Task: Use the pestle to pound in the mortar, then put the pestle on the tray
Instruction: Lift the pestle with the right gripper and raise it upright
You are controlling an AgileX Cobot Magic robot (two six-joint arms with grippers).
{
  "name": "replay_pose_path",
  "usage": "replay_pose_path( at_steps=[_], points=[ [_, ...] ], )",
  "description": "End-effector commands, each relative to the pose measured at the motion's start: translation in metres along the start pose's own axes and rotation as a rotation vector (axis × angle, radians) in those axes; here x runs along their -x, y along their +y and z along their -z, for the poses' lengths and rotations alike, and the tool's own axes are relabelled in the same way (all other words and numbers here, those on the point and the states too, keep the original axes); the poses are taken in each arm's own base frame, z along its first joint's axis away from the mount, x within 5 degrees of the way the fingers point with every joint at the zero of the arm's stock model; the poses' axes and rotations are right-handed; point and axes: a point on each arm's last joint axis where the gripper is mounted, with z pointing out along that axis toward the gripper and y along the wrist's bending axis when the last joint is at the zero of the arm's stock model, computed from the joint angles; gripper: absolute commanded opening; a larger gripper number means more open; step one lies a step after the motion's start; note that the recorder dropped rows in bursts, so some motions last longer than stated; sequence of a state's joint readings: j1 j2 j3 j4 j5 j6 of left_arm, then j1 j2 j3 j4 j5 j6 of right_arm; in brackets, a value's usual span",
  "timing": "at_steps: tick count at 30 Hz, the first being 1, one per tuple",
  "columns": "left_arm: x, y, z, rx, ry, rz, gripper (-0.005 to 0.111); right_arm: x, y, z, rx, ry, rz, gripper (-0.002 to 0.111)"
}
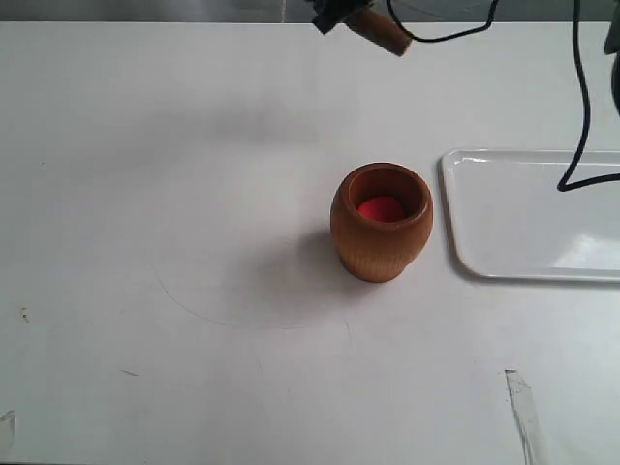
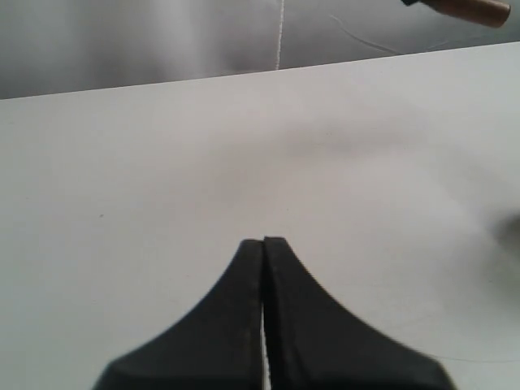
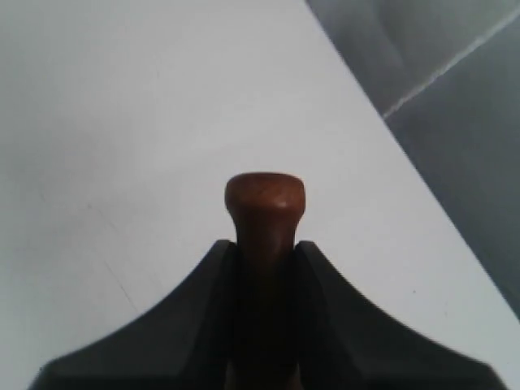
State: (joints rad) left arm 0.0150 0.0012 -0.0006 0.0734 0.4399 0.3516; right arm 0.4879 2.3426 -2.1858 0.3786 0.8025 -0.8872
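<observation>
The light brown wooden mortar (image 1: 381,223) stands upright mid-table with something red (image 1: 381,207) inside it. To its right lies the white tray (image 1: 494,262), bare except for a black cable over it. High above the far table edge my right gripper (image 1: 334,16) is shut on the pestle (image 1: 382,31), whose thick end sticks out to the right. In the right wrist view the pestle's knob (image 3: 264,195) pokes out beyond the right gripper (image 3: 264,248). My left gripper (image 2: 263,241) is shut on nothing, over bare table; the pestle's end (image 2: 475,10) shows far off.
A black cable (image 1: 581,116) hangs down at the right and loops onto the tray. The white table (image 1: 174,194) ends at a far edge near the top of the exterior view. A strip of clear tape lies at the front right.
</observation>
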Motion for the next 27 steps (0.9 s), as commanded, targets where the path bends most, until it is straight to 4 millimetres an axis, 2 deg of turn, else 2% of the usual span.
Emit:
replay_pose_path(
  at_steps=[1, 6, 12, 20, 27],
  points=[
    [0.000, -0.001, 0.000, -0.008, -0.007, 0.012, 0.000, 0.025, 0.000, 0.037, -0.016, -0.088, -0.032, 0.000],
    [0.000, -0.001, 0.000, -0.008, -0.007, 0.012, 0.000, 0.028, 0.009, 0.071, -0.023, -0.097, -0.047, 0.000],
    [0.000, -0.001, 0.000, -0.008, -0.007, 0.012, 0.000, 0.014, 0.027, 0.114, -0.124, -0.143, -0.066, 0.000],
    [0.000, -0.001, 0.000, -0.008, -0.007, 0.012, 0.000, -0.033, 0.064, 0.181, -0.378, -0.309, -0.162, 0.000],
    [0.000, -0.001, 0.000, -0.008, -0.007, 0.012, 0.000, -0.079, 0.090, 0.220, -0.590, -0.426, -0.292, 0.000]
  ],
)
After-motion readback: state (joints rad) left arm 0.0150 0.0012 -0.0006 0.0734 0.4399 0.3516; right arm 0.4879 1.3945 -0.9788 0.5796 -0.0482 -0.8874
